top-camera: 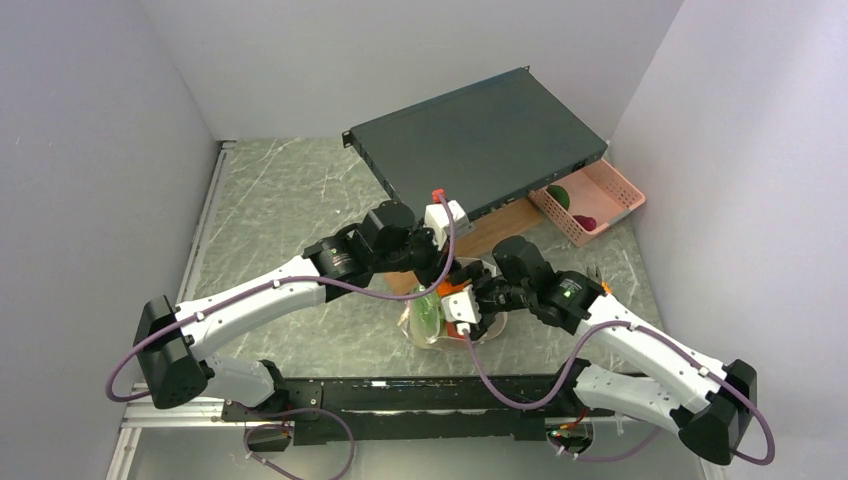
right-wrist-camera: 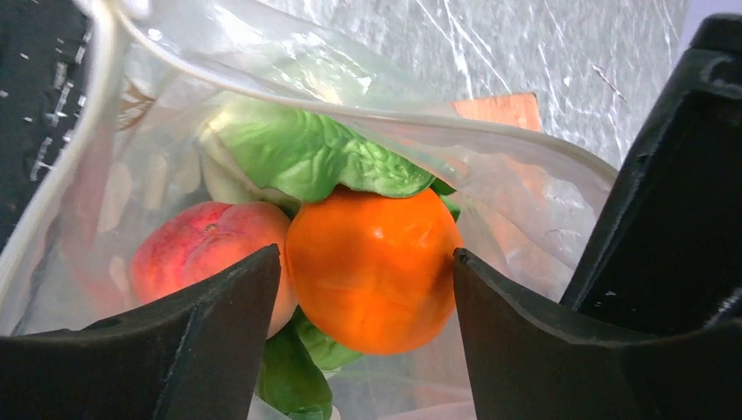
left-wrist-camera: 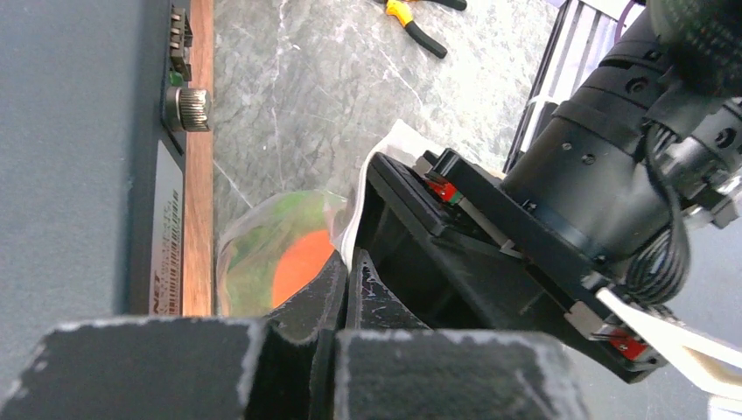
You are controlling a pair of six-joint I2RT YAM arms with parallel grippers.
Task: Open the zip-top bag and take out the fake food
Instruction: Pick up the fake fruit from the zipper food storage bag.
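**Bag open, right arm reaching in for the first piece.**

My left gripper (left-wrist-camera: 337, 325) was pinched closed on the rim of the zip-top bag (top-camera: 430, 325) at mid-table. My right gripper (right-wrist-camera: 364, 258) sat in the bag's mouth, jaws spread either side of the orange fruit (right-wrist-camera: 376, 289), the nearest of the fake food (right-wrist-camera: 306, 153). Next, I judged, I should close gently and lift it out without snagging the plastic.

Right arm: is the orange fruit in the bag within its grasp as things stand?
Likely yes. The zip-top bag gapes open, and the right gripper has its open fingers flanking the orange fruit, apparently with no film between.
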